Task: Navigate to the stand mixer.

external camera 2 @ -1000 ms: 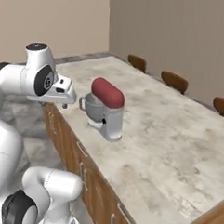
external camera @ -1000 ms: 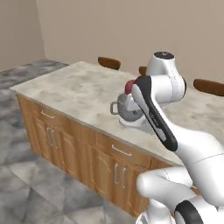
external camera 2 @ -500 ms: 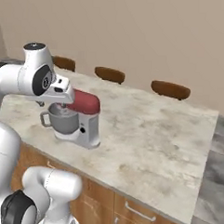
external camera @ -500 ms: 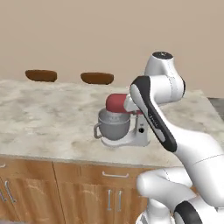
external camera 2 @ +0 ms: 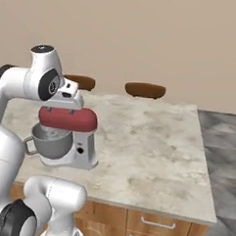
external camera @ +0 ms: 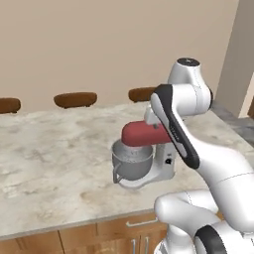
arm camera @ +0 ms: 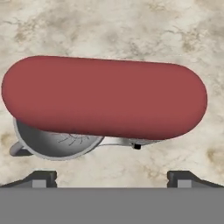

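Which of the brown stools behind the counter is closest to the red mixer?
The brown round stool just behind the red-headed stand mixer, partly hidden by the robot's arm. The other two brown stools sit farther along the marble counter.

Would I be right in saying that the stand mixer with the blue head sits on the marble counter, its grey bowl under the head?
Not quite: the stand mixer has a red head, not a blue one, as the hand view shows from directly above. The rest holds: it sits on the marble counter, with its grey bowl under the head.
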### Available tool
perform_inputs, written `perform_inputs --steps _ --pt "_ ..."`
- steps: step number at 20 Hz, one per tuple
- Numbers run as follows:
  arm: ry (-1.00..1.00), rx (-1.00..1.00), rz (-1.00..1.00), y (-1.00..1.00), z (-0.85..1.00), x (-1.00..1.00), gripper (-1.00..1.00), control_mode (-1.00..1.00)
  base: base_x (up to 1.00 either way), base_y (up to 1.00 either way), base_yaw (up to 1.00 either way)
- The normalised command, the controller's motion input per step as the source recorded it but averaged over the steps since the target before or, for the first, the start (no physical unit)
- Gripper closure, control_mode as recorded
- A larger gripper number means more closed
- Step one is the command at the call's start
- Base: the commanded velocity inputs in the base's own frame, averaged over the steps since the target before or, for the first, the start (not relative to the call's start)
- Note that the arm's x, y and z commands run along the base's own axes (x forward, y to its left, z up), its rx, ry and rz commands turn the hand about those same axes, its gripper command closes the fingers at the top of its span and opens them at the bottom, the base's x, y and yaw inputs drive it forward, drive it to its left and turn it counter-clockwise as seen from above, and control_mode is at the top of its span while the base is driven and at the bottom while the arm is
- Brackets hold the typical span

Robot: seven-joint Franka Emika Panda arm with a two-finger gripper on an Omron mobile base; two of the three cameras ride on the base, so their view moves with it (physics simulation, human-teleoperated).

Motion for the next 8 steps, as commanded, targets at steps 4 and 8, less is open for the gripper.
perform_inputs --steps 4,8 --pt "0.00 -0.03 -0.06 0.00 -0.04 0.29 -1.00 -1.00 0.26 0.01 -0.08" --pt "0.03 -0.07 -0.05 0.50 -0.20 0.38 -1.00 -1.00 0.00 0.00 0.00"
